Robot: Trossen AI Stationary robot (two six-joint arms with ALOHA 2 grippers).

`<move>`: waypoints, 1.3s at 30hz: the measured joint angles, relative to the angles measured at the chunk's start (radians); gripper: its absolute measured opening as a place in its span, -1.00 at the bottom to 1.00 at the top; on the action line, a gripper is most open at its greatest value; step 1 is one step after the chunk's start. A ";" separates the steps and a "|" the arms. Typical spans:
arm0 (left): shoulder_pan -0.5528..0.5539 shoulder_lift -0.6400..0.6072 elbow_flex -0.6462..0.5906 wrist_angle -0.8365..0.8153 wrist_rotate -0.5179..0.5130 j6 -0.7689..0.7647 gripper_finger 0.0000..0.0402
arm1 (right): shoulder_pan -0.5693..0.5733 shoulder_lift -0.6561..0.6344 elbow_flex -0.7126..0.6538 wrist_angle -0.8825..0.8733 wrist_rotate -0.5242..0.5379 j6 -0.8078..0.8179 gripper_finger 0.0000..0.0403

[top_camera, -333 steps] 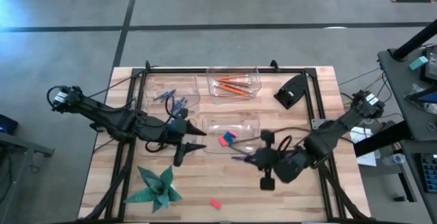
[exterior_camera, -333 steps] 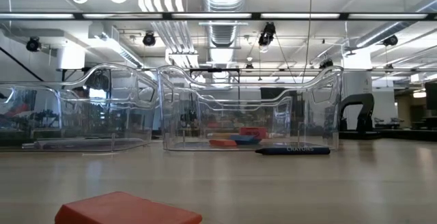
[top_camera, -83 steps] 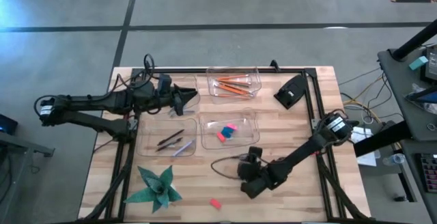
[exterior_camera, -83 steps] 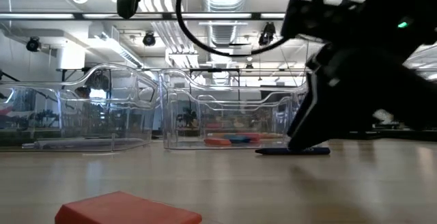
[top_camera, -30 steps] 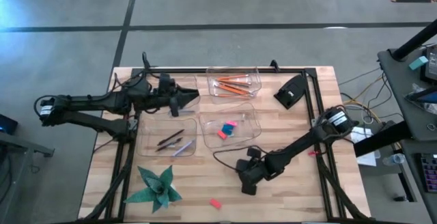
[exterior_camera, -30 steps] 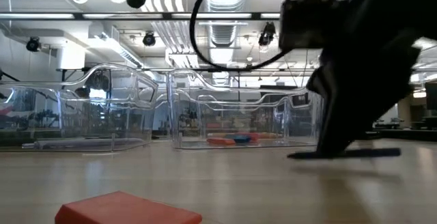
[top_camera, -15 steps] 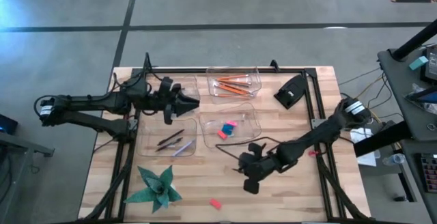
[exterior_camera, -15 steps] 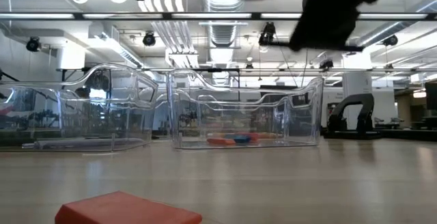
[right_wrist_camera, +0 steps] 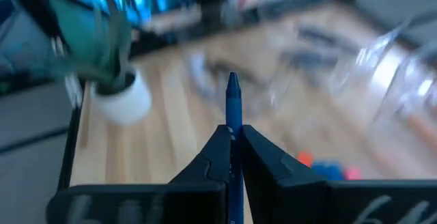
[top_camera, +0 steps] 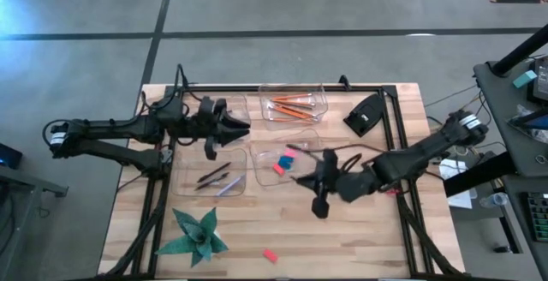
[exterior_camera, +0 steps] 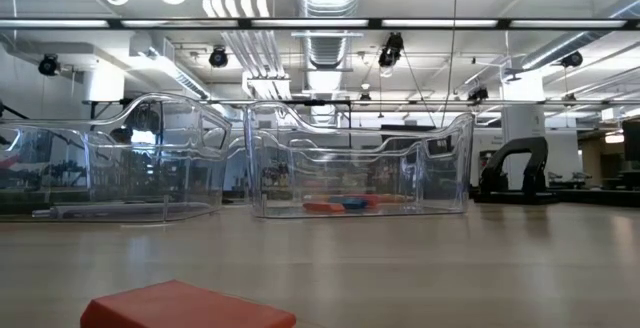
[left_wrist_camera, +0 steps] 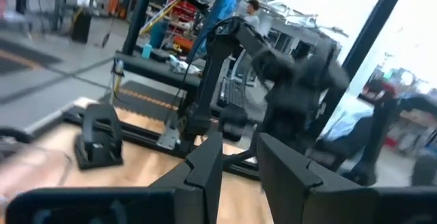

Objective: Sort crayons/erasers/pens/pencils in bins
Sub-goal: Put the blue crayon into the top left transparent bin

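**Blue crayon held above the worktop beside the eraser bin**

Nearest the low camera, a flat red block eraser (exterior_camera: 188,304) lies alone on the pale wooden worktop (top_camera: 377,230); from above it shows near the front edge (top_camera: 270,254), with a green potted plant (top_camera: 199,235) to its left.

Above the middle of the worktop, the right end effector (top_camera: 305,179) is pinched tight on a short blue crayon (right_wrist_camera: 233,115), whose pointed tip sticks out past the two dark fingers (right_wrist_camera: 213,157) in the right wrist view. It hangs just beside the front right corner of a clear shallow plastic bin (top_camera: 313,146) that holds pink and light blue block erasers (top_camera: 282,164); those erasers also show low inside the bin in the low view (exterior_camera: 338,206).

To the left of that bin, a second clear bin (top_camera: 184,180) contains slender dark pens (top_camera: 214,176).

Farther back, the left end effector (top_camera: 247,127) hovers between the two rear bins with its fingers (left_wrist_camera: 205,173) narrowly apart; nothing sits between them.

At the far edge, a third clear bin (top_camera: 324,93) holds thin orange pencils (top_camera: 291,108), and a black stand-like object (top_camera: 366,115) sits to its right.
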 joint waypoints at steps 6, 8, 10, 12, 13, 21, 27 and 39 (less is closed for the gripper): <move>0.000 0.003 0.001 0.002 -0.008 0.194 -0.60 | -0.068 -0.024 0.080 0.091 0.010 -0.209 -0.93; 0.001 0.003 0.001 0.001 -0.010 0.219 -0.60 | -0.094 -0.021 0.116 0.089 0.007 -0.259 -0.93; 0.001 0.003 0.001 0.000 -0.011 0.231 -0.60 | -0.122 -0.015 0.152 0.089 0.002 -0.303 -0.93; 0.001 0.003 0.003 -0.001 -0.014 0.233 -0.60 | -0.146 -0.014 0.183 0.088 0.000 -0.347 -0.93; 0.002 0.003 0.004 -0.001 -0.015 0.236 -0.60 | -0.160 -0.014 0.195 0.088 -0.011 -0.367 -0.93; 0.002 0.013 0.018 0.013 -0.199 0.389 -0.60 | -0.272 -0.014 0.243 0.093 -0.051 -0.412 -0.93; 0.001 0.025 0.019 0.081 -0.215 0.389 -0.60 | -0.320 -0.014 0.257 0.109 -0.052 -0.411 -0.93; 0.002 0.145 0.026 0.153 -0.284 0.411 -0.60 | -0.385 0.003 0.303 0.213 -0.132 -0.528 -0.94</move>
